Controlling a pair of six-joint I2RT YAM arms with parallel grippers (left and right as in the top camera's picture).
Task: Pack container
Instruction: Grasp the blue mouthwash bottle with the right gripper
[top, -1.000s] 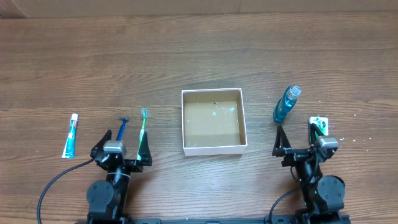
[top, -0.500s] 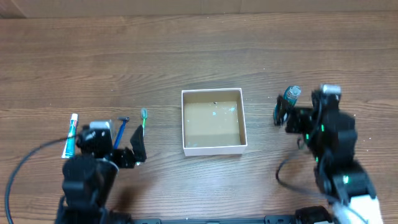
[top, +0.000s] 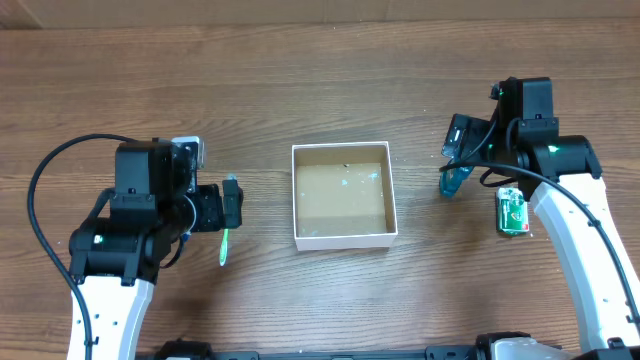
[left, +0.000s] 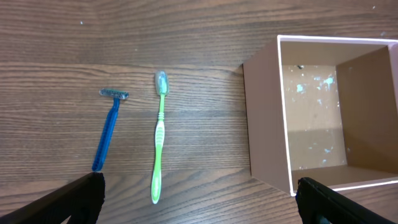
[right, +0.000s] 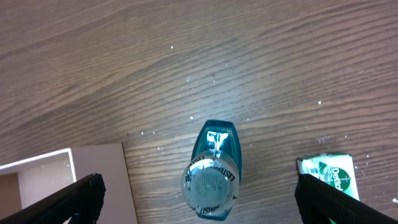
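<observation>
The container (top: 343, 239), a square white-walled box with a brown floor, sits mid-table and holds nothing; it also shows in the left wrist view (left: 264, 118) and at the corner of the right wrist view (right: 93, 180). My left gripper (top: 228, 206) is open above a green toothbrush (left: 159, 140), with a blue razor (left: 107, 134) to its left. My right gripper (top: 466, 150) is open above an upright blue bottle (right: 211, 174), which also shows in the overhead view (top: 452, 182). Neither gripper holds anything.
A green soap packet (top: 513, 212) lies right of the bottle and also shows in the right wrist view (right: 329, 174). The left arm covers the table left of the toothbrush in the overhead view. A cardboard edge runs along the far side.
Both arms have lifted from the front edge and moved forward. The left gripper now hangs over the toothbrush and razor, the right over the bottle. The objects have not moved.
</observation>
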